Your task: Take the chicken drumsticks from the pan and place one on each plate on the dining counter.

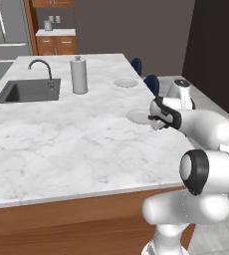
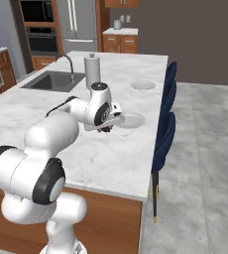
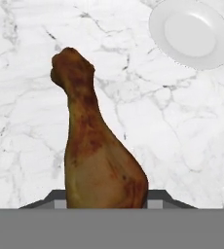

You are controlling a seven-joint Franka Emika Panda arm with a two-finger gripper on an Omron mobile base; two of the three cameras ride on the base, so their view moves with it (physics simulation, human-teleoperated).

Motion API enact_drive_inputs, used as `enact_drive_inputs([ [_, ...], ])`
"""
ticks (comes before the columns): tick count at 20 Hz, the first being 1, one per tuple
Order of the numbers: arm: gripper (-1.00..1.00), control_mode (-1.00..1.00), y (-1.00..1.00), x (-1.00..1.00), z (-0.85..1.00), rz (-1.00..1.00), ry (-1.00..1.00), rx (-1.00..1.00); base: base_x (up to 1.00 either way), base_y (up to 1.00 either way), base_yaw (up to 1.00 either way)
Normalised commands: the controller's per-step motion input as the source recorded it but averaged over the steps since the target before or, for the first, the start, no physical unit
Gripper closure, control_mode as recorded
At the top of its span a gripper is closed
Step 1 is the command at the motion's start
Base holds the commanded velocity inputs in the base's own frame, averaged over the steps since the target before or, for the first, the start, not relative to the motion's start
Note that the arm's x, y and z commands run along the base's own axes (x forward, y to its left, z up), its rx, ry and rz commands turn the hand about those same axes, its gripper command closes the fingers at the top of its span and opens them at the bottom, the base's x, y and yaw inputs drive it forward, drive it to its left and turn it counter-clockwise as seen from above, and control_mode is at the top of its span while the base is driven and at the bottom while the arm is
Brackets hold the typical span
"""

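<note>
Golden-brown, club-shaped chicken drumstick point(image 3: 97, 146) sits clamped in the jaws of the white arm's two-finger gripper point(image 2: 106, 128), its knobby end pointing toward twelve o'clock in the hand view; beneath it lies the white grey-veined marble dining counter point(image 1: 61, 134); a round pale grey-white plate point(image 3: 192, 33) rests at one o'clock of the drumstick; in the right base view the near plate point(image 2: 131, 119) lies just beside the gripper at three o'clock; a second plate point(image 2: 142, 85) lies farther off, with a grey paper-towel roll point(image 1: 79, 75) and a dark inset sink point(image 1: 28, 91) beyond.

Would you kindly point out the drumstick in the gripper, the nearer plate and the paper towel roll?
drumstick point(image 3: 97, 146), hand view, on its meaty middle.
nearer plate point(image 2: 134, 119), right base view, on its flat centre.
paper towel roll point(image 1: 78, 75), left base view, on its upright side.
</note>
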Motion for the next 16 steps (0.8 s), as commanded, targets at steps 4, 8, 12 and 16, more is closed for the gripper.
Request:
enact_drive_inputs([
  [4,1.0,-1.0,-0.04,0.99,-0.11,0.0,0.18,0.0,0.0,0.0,0.0],
  [8,1.0,-1.0,-0.21,0.9,-0.03,0.0,0.22,0.02,0.0,0.0,0.0],
  [12,1.0,-1.0,-0.32,0.79,-0.07,0.0,0.13,0.02,0.0,0.0,0.0],
  [16,1.0,-1.0,-0.25,0.75,-0.13,0.0,0.06,0.0,0.0,0.0,0.0],
])
